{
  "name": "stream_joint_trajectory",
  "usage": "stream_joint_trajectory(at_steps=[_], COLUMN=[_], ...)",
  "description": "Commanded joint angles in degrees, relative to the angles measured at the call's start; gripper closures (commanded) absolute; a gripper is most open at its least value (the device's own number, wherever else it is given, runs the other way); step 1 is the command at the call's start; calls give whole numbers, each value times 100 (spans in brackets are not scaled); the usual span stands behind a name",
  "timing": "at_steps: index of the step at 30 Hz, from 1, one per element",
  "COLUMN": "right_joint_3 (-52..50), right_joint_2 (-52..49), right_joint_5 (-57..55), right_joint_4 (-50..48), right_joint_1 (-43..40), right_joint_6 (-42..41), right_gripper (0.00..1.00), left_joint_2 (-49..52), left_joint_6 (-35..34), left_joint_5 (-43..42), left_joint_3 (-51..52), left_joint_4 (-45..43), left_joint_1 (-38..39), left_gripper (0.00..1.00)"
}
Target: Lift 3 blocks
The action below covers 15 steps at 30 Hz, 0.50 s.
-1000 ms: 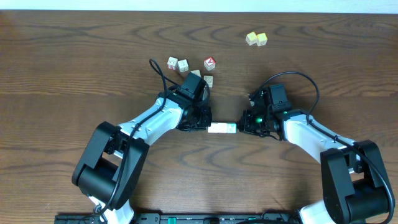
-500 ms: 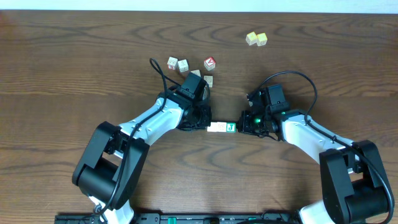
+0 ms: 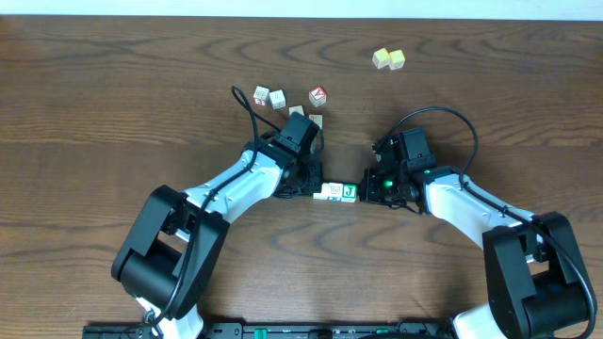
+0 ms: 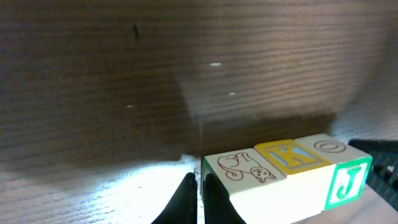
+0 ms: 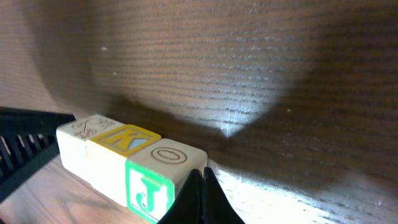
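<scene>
ok so the three blocks sit in one tight row, face to face, in the middle of the bench point(image 3: 94, 94) between the two arms. From the left arm's side it goes: plain whitish block point(image 3: 323, 191) with a little animal outline on top, then the yellow-faced block point(image 3: 335, 191) showing a K, then the J block point(image 3: 349, 192) with its green letter on one side and a ring drawn on the face next to it

left jaws are pressed together, nothing between them, with the tips butted against the outer end of the whitish block point(image 4: 239, 171). Right jaws are the same deal, closed up tight, tips touching the far end of the J block point(image 5: 149, 186). So the row is pinched end to end, not gripped by either one. The yellow-faced block point(image 4: 291, 155) is sandwiched in the middle and neither arm touches it

There's a dark shadow on the wood behind the row in both wrist views, but honestly I can't tell if the blocks are off the bench or resting on it

Further back behind the left arm point(image 3: 236, 179) there's the red-faced cube point(image 3: 318, 95) with some whitish cubes point(image 3: 278, 98) scattered round it, and the pale yellow pair point(image 3: 388, 59) sits well apart near the far edge
</scene>
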State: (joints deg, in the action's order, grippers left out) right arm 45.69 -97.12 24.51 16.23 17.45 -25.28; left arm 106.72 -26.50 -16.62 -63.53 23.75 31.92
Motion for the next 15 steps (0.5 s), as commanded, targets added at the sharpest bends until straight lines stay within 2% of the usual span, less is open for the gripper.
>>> stream_joint_trajectory(at_steps=[1, 9, 15], right_joint_3=[70, 131, 481], right_joint_2=[-61, -61, -61], right_joint_5=[-203, -824, -1220], right_joint_4=[35, 326, 962], right_joint_1=[107, 76, -22], right_joint_6=[179, 223, 223], right_gripper=[99, 99, 99], left_joint_2=[46, 17, -297], left_joint_6=[138, 138, 140], left_joint_5=[481, 1141, 1770], left_joint_3=[-129, -131, -133], left_joint_4=[-7, 76, 258], left_joint_1=[31, 28, 9], left_gripper=[93, 93, 92])
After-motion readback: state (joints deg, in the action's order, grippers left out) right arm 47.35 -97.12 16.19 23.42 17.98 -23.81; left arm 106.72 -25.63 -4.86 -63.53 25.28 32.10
